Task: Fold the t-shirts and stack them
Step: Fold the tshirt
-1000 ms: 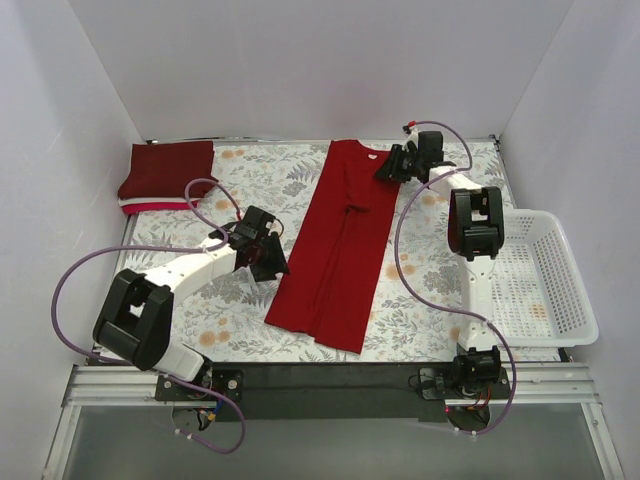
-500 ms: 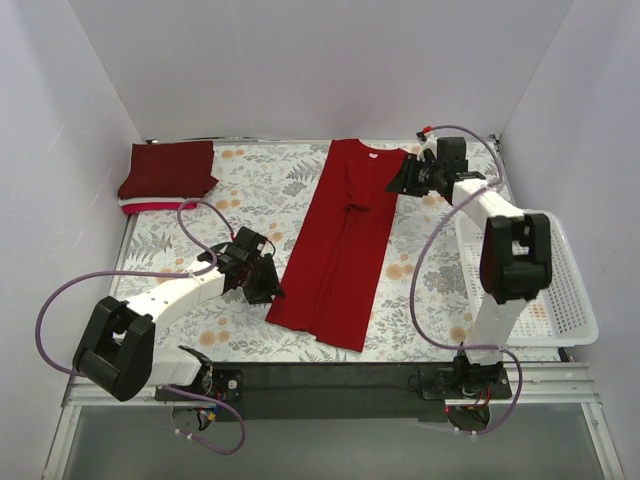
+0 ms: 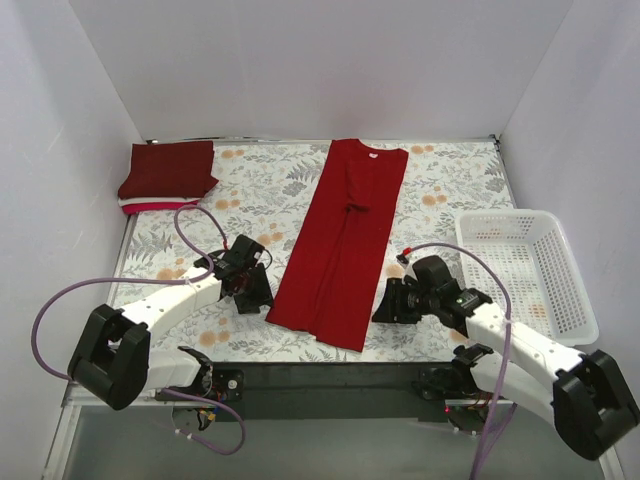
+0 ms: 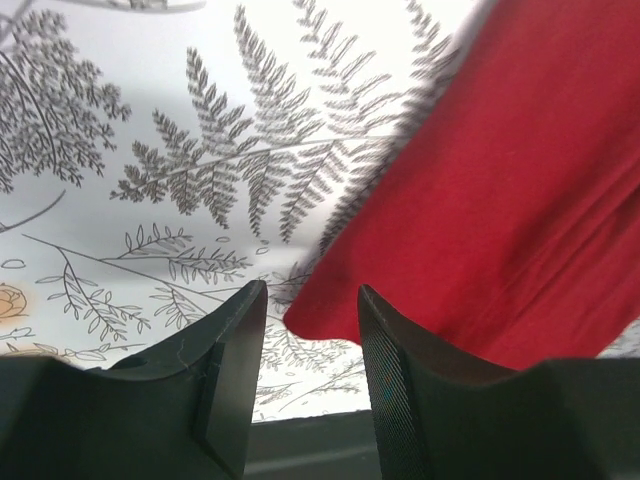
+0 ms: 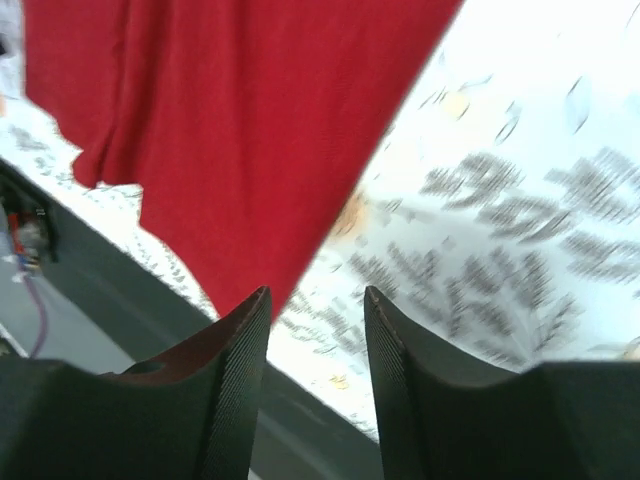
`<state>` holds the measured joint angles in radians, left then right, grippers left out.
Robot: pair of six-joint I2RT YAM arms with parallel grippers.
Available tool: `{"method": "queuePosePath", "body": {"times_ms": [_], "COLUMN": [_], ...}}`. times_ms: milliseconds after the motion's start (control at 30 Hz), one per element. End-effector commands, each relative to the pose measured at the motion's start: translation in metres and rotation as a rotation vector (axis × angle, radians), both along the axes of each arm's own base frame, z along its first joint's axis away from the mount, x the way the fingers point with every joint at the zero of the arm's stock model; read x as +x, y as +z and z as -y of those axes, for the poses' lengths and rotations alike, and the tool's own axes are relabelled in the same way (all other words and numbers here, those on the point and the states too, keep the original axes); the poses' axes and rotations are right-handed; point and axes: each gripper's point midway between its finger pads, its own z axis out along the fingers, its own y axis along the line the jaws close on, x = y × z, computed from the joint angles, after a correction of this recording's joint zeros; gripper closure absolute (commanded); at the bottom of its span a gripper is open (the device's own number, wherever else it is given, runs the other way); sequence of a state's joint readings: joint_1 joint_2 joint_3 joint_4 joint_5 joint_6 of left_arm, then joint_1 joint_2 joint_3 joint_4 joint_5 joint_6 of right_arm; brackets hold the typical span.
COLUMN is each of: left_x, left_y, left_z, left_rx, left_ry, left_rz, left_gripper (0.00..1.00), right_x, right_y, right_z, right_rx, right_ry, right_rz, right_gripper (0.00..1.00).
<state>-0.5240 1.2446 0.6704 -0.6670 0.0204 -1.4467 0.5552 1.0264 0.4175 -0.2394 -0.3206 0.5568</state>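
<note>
Red t-shirt (image 3: pixel 345 235) lies — flat — between left tool (image 3: pixel 260 301), right tool (image 3: pixel 381 309) (parted).

Overhead view's bright and even, soft light, barely any shadows on the worktop (image 3: pixel 440 190). Left wrist shot is fairly crisp, but the red t-shirt (image 4: pixel 500 200) edge goes fuzzy around 1 o'clock. Right wrist shot is smeared all over, blown out toward 3 o'clock.
</note>
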Motion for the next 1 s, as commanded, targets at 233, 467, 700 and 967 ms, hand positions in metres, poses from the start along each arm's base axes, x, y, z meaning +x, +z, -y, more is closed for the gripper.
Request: {"method": "queuePosePath", "body": {"times_ms": [233, 467, 700, 967], "left_x": [-0.016, -0.022, -0.031, -0.042], "left_y": [-0.015, -0.023, -0.026, -0.035], "left_z": [0.003, 0.010, 0.014, 0.016], "left_rx": [0.007, -0.002, -0.011, 0.004], "left_ry": [-0.048, -0.074, -0.092, -0.116], "left_rz": [-0.061, -0.094, -0.120, -0.162], "left_gripper": [0.59, 0.59, 0.61, 0.67], "right_x": [-0.031, -0.039, -0.062, -0.082], "right_y": [-0.006, -0.017, -0.035, -0.051], "right_z": [-0.016, -0.025, -0.030, -0.025], "right_rx": [0.107, 0.085, 0.027, -0.042], "right_ry": [-0.139, -0.141, -0.114, -0.105], "right_rz": [-0.089, -0.137, -0.243, -0.325], "right_gripper": [0.49, 0.50, 0.51, 0.52]}}
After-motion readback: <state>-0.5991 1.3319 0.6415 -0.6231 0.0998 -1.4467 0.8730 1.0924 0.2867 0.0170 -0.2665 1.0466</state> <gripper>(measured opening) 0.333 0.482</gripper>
